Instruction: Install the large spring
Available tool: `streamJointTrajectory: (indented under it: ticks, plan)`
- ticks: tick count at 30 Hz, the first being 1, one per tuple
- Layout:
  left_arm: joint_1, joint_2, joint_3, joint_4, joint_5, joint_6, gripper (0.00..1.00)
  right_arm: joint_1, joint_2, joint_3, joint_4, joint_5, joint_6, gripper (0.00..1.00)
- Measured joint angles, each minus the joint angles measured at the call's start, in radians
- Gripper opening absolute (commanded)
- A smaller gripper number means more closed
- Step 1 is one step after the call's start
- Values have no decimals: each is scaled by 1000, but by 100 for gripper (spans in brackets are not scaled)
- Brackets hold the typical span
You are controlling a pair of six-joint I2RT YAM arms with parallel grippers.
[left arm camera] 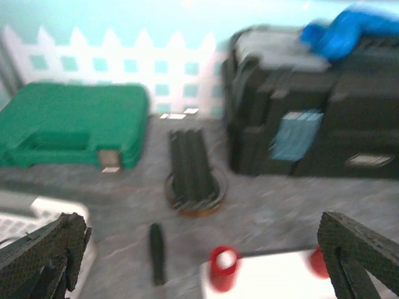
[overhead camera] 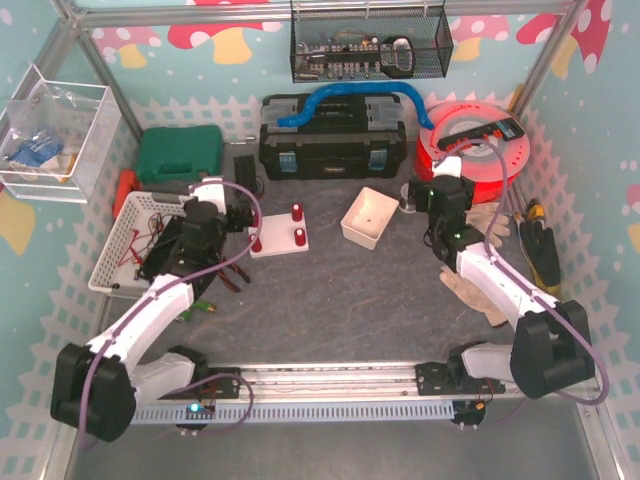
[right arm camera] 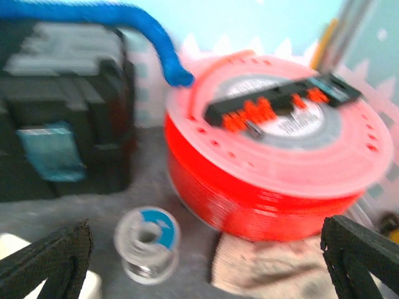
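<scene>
- While the big spring was too small or too blurry to pick out for sure, the white basket far on the left held a tangle of dark bits. I could not tell if the spring was in there.
- Next came the left gripper. Its two fingers stood far apart and held nothing.
- Just below and in front of that gripper lay the white board, with four red pegs sticking straight up.
- The near peg had a pale top in the left wrist view. That might have been a spring sitting on it, but the blur hid it.
- I think a spring had to stand up the same way a peg pointed, and then go straight down over it.
- The left arm was much nearer the board, so I think this job was for that arm.
- Further right sat the white box, between the board and the right arm.
- The right gripper was wide open and empty too. It pointed at the red reel and a little wire spool, well apart from the pegs.
</scene>
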State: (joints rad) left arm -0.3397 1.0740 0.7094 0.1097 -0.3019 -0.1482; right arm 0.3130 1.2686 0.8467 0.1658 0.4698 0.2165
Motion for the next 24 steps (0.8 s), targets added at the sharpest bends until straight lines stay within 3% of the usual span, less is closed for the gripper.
streamJointTrajectory:
  ticks: [9, 24]
  plan:
    - [222, 97, -274, 344, 60, 67, 99, -169, 37, -282, 249, -3, -42, 99]
    - [324, 424, -310, 735, 184, 39, 99, -311, 253, -408, 624, -158, -83, 99]
